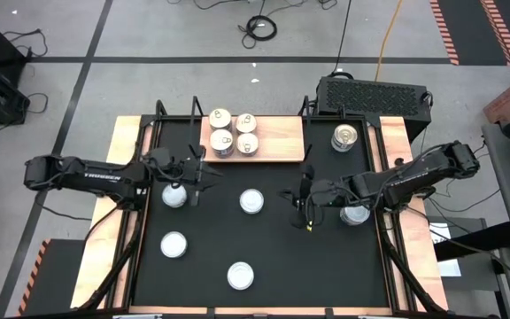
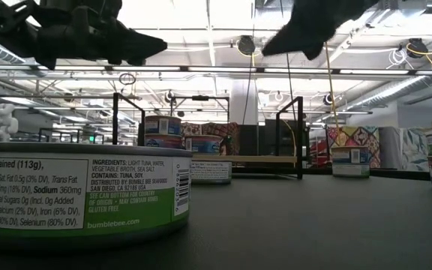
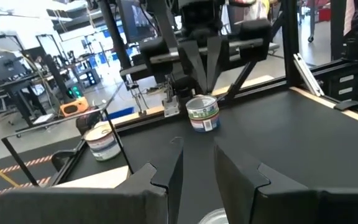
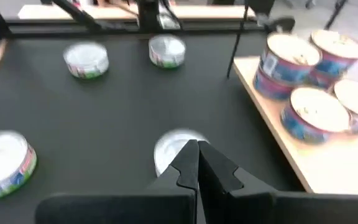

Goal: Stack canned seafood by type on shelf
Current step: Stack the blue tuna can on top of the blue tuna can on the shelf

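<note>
Green-labelled tin (image 2: 81, 196) is waiting frontmost; left gripper (image 1: 198, 172), part-open and empty, is hovering at nine o'clock; right gripper (image 1: 305, 197), shut and empty, is hovering at three, beside the shelf (image 1: 277, 139) stacks.

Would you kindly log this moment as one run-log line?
left gripper: open, empty, over table | right gripper: shut, empty | shelf: stacked tins | table: loose tins
</note>
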You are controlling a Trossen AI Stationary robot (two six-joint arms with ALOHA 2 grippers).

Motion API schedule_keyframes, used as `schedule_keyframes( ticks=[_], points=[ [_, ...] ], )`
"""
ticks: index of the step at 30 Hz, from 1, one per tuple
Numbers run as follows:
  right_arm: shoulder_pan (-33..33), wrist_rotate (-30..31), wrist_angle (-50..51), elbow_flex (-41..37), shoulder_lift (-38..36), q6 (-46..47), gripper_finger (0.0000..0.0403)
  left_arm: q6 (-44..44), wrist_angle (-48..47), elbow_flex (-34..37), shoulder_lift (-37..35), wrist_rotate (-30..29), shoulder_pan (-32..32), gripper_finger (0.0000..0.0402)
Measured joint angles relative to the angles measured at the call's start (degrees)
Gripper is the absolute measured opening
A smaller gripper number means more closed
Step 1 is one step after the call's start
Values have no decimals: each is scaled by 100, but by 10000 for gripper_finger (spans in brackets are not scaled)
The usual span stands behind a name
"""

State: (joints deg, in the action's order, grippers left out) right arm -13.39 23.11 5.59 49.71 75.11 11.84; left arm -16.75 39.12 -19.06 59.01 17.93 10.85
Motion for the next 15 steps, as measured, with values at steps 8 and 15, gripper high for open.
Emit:
schedule_keyframes(
  ticks=[8,15],
  points=[
    [72,552,1954,-2,-266,1747,0,147,252,-33,294,-2,0,93],
    [711,1241,3455,-2,-935,2842,0,299,243,-61,292,-2,-9,93]
  ],
)
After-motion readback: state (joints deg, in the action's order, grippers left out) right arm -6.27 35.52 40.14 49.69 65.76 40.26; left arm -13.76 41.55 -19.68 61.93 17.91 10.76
